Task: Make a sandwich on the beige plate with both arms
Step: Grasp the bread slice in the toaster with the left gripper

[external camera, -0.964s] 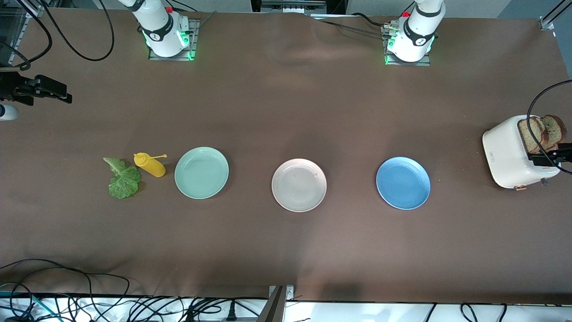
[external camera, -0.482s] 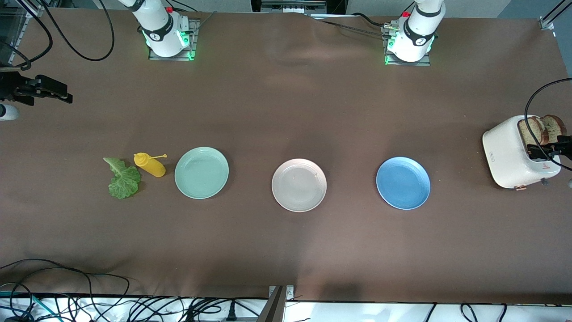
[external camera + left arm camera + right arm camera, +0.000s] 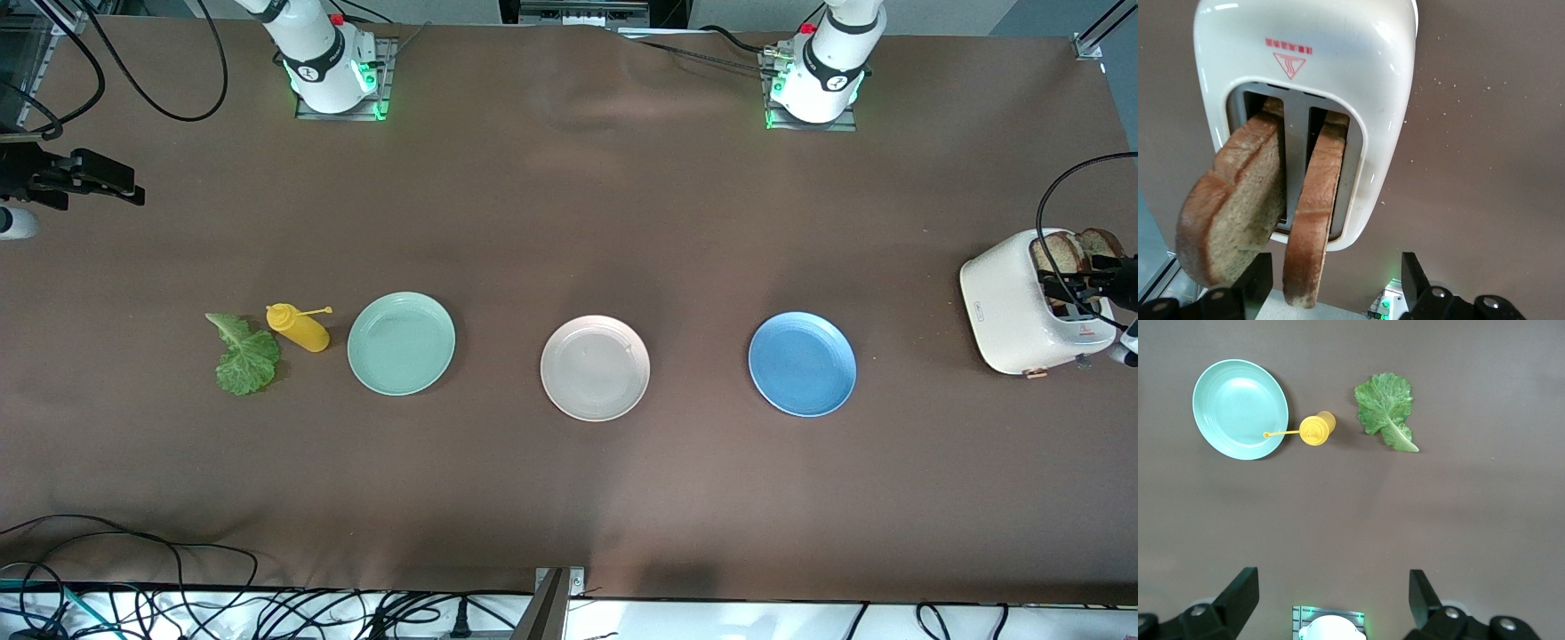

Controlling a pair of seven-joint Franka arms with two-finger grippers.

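Note:
Two brown bread slices (image 3: pixel 1058 252) (image 3: pixel 1101 241) stand in a white toaster (image 3: pixel 1009 302) at the left arm's end of the table. My left gripper (image 3: pixel 1071 289) is open over the toaster. In the left wrist view its fingers (image 3: pixel 1253 280) stand on either side of the thinner-looking slice (image 3: pixel 1315 213) without touching it; the other slice (image 3: pixel 1231 207) is beside one finger. The lettuce leaf (image 3: pixel 244 356) lies toward the right arm's end and also shows in the right wrist view (image 3: pixel 1386 410). The beige plate (image 3: pixel 595 367) sits empty mid-table. My right gripper (image 3: pixel 124 185) waits open, high over its end of the table.
A mint-green plate (image 3: pixel 401 343) and a yellow mustard bottle (image 3: pixel 299 327) sit between the lettuce and the beige plate. A blue plate (image 3: pixel 802 364) sits between the beige plate and the toaster. Cables run along the table's near edge.
My left gripper has moved in over the toaster, so one bread slice now stands between its open fingers. The right arm has barely moved.

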